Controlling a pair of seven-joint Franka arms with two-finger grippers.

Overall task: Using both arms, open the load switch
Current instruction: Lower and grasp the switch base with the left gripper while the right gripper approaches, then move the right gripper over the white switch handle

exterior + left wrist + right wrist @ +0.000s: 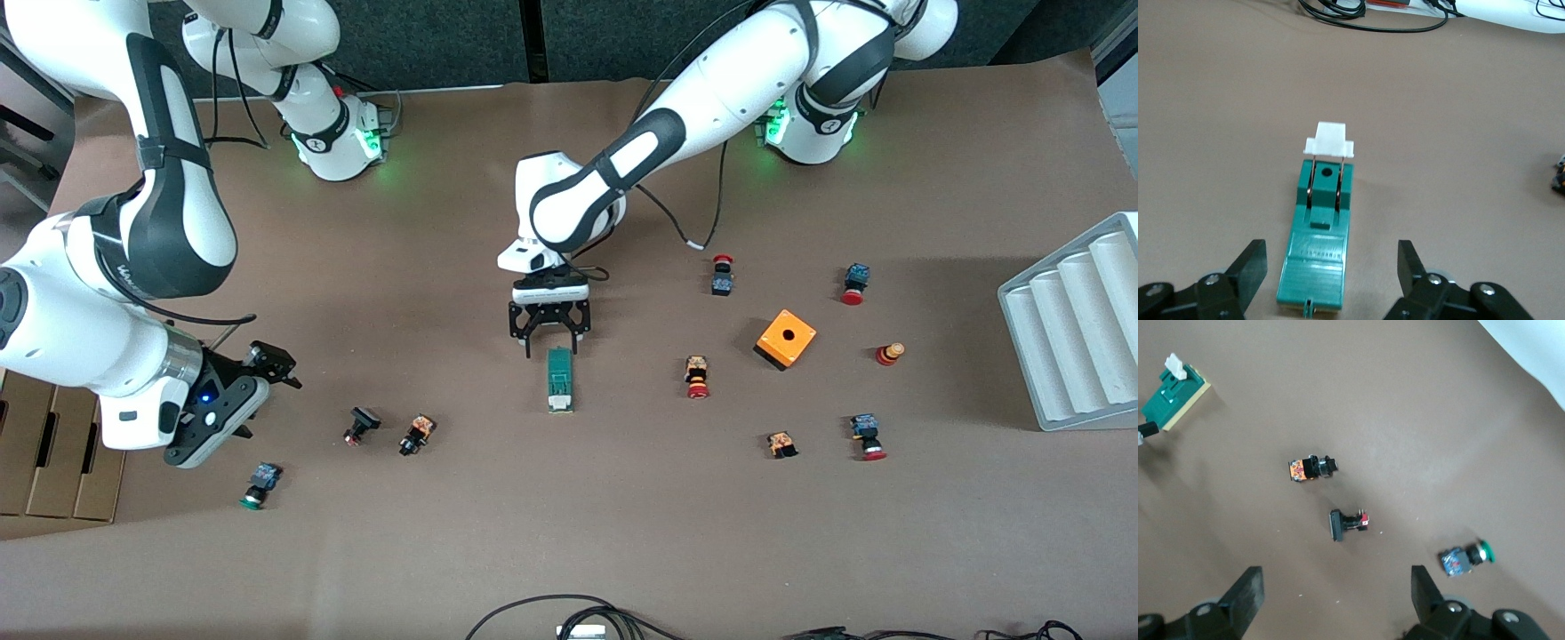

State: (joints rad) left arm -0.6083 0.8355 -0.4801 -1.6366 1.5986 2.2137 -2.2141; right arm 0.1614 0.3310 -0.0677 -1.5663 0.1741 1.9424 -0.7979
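Lying flat near the middle of the brown desk (622,533), the slim dark-green load switch (559,380) with its white sliding piece (1329,140) looks untouched, so the opening itself is not yet done. At the switch's end farther from the front camera, the left pincer (549,342) sits low, jaws spread to either side of that end without gripping. Over the desk's right-arm end, the right pincer (258,378) waits spread and empty, well apart.
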